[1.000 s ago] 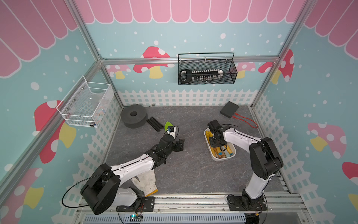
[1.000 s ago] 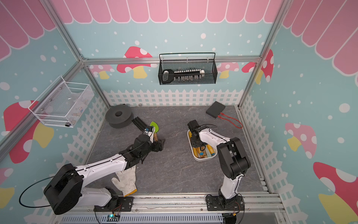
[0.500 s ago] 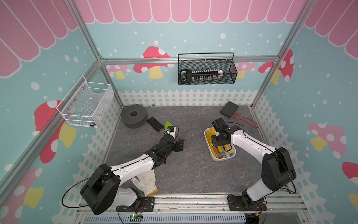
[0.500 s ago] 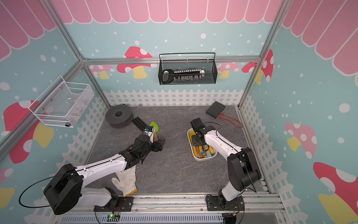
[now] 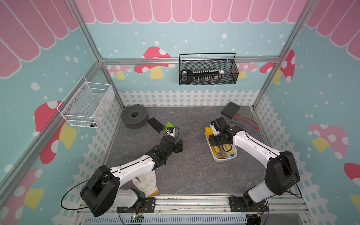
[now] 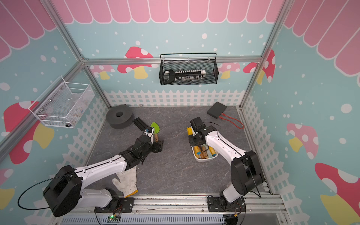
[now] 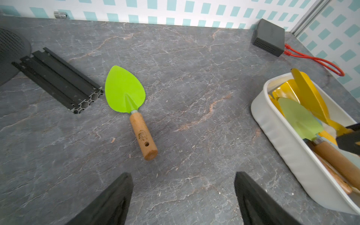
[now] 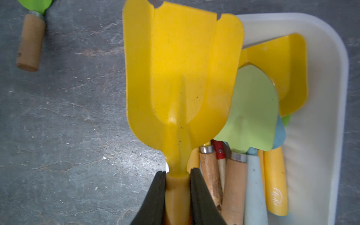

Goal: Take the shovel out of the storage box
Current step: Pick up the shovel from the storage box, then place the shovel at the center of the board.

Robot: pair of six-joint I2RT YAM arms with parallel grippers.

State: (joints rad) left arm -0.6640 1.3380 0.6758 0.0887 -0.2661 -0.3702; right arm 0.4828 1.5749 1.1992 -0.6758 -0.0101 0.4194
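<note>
The storage box [image 5: 222, 160] [image 6: 204, 160] is a shallow white tub on the right of the table, holding several toy shovels. My right gripper [image 8: 177, 175] [image 5: 214, 139] is shut on the handle of a yellow shovel [image 8: 181, 68] [image 5: 208, 131]. That shovel is tilted up, with its blade over the box's rim [image 8: 331, 97] and the table beside it. A pale green shovel [image 8: 253, 109] and another yellow shovel [image 8: 288, 74] lie in the box. My left gripper [image 7: 183, 175] [image 5: 178, 147] stands open above bare table, near a bright green shovel [image 7: 124, 91] [image 6: 155, 127] lying outside the box.
A black foam ring [image 5: 134, 116] and a black metal rail [image 5: 155, 124] lie at the back left. A black box with a red cord [image 5: 230, 110] sits at the back right. A white glove [image 5: 146, 184] lies at the front. A black wire basket [image 5: 207, 74] and a white wire basket [image 5: 85, 105] hang on the walls.
My right arm has swung its elbow out to the right and raised the yellow shovel, whose blade now shows past the box's far rim. The left arm has not moved.
</note>
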